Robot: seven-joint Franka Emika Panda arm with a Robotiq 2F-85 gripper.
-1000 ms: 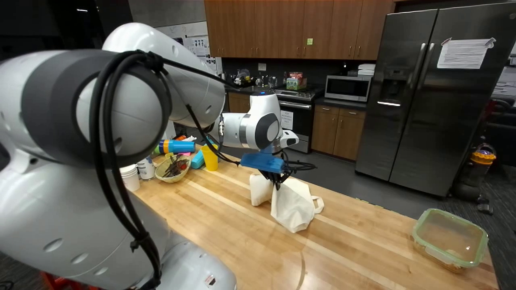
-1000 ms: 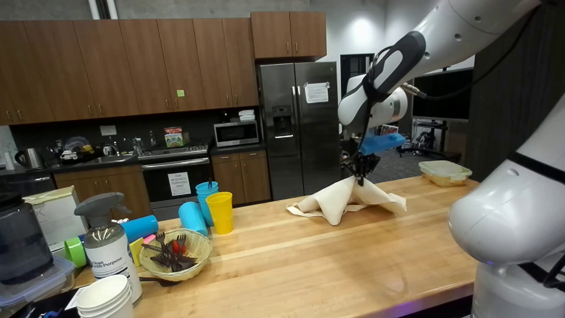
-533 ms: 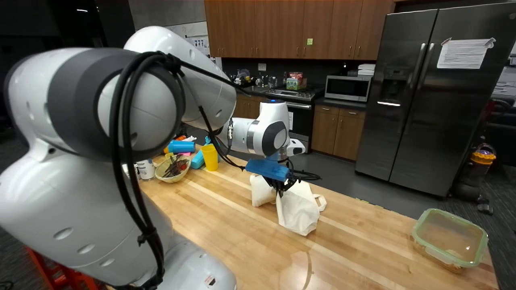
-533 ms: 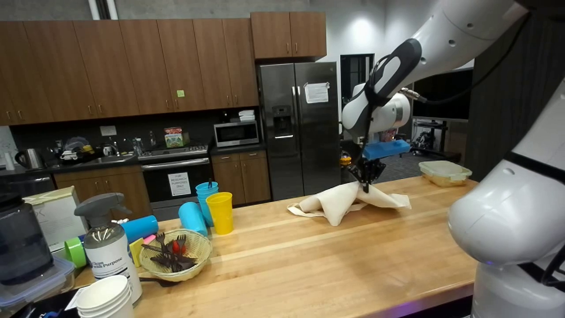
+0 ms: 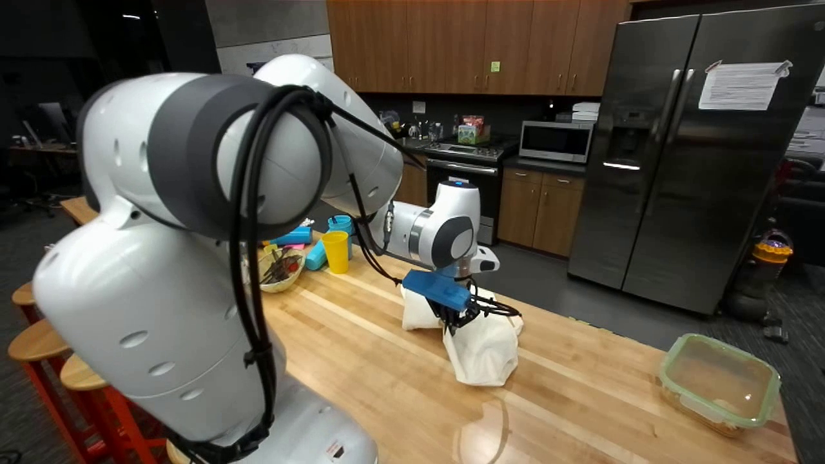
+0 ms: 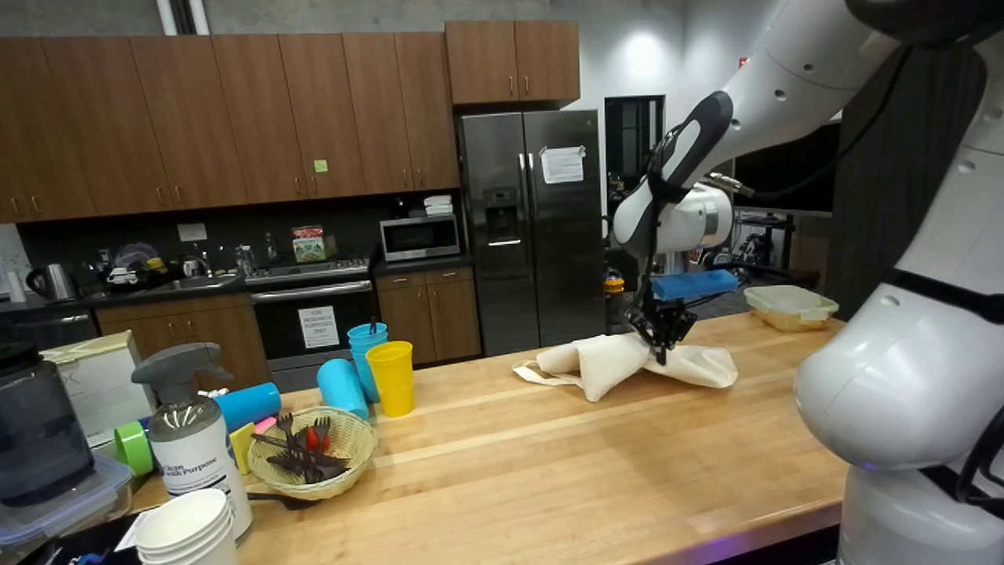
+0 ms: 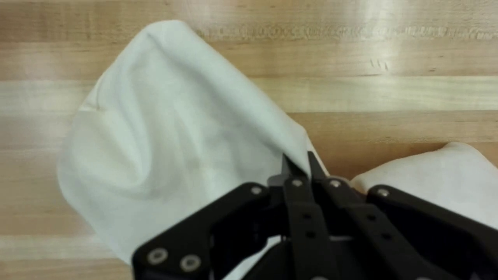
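On the table in my wrist view, the cloth bag spreads toward ten o'clock; my gripper, fingers clamped on the bag's edge, could lose that shallow pinch if the fold at three o'clock snags.

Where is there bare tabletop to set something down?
Bare tabletop lies between the white cloth and the lidded container, and between the cloth and the wicker basket. Crowded: the basket's end, where the yellow cup, blue cups and spray bottle cluster, and the cloth itself, pinched by the gripper.
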